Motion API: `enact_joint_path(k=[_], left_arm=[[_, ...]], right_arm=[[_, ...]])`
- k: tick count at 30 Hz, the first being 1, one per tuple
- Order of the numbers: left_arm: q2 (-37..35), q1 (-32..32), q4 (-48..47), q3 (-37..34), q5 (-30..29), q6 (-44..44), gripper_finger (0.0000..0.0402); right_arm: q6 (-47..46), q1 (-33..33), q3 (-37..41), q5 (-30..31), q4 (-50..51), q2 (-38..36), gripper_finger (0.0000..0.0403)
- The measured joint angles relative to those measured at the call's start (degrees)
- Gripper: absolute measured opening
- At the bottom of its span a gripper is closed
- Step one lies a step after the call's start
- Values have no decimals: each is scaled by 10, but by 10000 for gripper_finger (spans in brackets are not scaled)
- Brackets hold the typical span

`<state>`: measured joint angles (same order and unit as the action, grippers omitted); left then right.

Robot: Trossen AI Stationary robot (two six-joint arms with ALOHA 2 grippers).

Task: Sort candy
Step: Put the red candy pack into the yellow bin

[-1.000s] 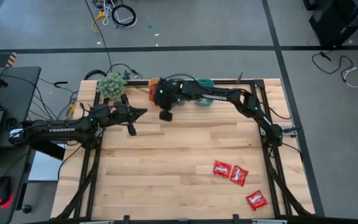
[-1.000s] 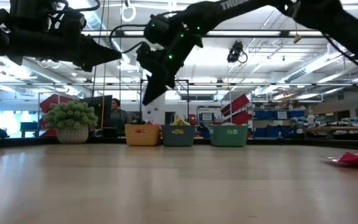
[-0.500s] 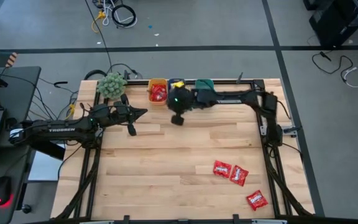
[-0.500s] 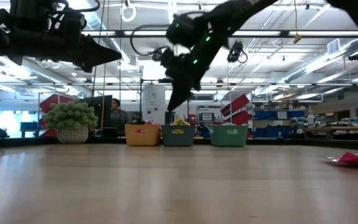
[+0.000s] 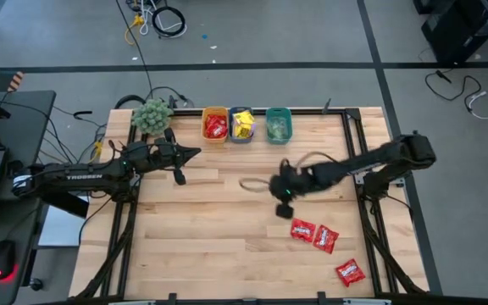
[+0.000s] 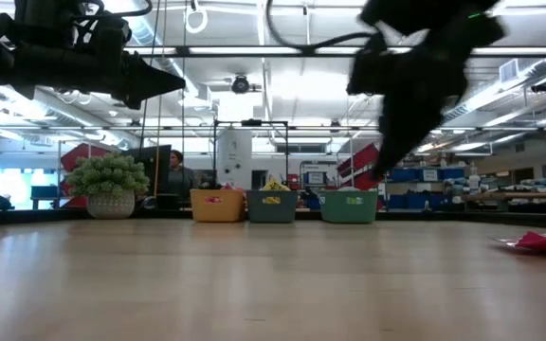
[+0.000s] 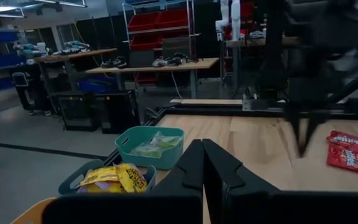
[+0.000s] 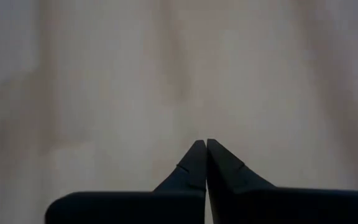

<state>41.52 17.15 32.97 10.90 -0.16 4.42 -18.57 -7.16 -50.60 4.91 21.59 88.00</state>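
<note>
Three red candy packets [image 5: 302, 230], [image 5: 325, 239], [image 5: 350, 272] lie flat on the table's near right; one shows in the low view [image 6: 538, 242] and two in the left wrist view [image 7: 350, 152]. My right gripper [image 5: 283, 208] hangs shut and tipped down over bare wood [image 8: 202, 144], just left of and beyond the nearest packet, holding nothing. My left gripper [image 5: 195, 153] is shut and level above the far left of the table [image 7: 202, 149]. More candy fills the bins: red in orange [image 5: 214, 124], yellow in blue [image 5: 242, 124], pale green in teal [image 5: 279, 124].
The three bins stand in a row at the table's far edge, with a fuzzy green plant ball [image 5: 152, 116] to their left. A thin cable loop [image 5: 252, 182] trails beside the right gripper. The wooden table's [image 5: 202, 246] middle and near left are bare. A person sits far behind [image 6: 173, 170].
My right gripper has swung fast from above the bins at the far edge toward the near right and down, and now hangs over mid-table close to the red packets. The left arm has kept still.
</note>
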Motion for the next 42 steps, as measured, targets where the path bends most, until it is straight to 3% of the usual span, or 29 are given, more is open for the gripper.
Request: enact_joint_path(k=[6, 11, 16, 22, 27, 33, 39, 42], left_arm=[[0, 0, 5, 0, 0, -1, 0], [0, 0, 7, 0, 0, -2, 0], [0, 0, -1, 0, 0, -2, 0], [0, 0, -6, 0, 0, -2, 0], [0, 0, -17, 0, 0, -2, 0], [0, 0, -17, 0, 0, -2, 0], [0, 0, -17, 0, 0, -2, 0], [0, 0, -16, 0, 0, -2, 0]], right_arm=[[-141, -111, 52, -1, 20, -38, 16], [-213, -178, 65, -25, 90, -39, 73], [-289, -210, 90, -77, 162, -38, 145], [-298, -209, 132, -110, 109, -42, 184], [-295, -201, 138, -90, 104, -42, 143], [-268, -197, 141, -76, 85, -40, 13], [-236, -184, 135, -70, 40, -36, 2], [-214, -165, 112, -21, 24, -35, 3]])
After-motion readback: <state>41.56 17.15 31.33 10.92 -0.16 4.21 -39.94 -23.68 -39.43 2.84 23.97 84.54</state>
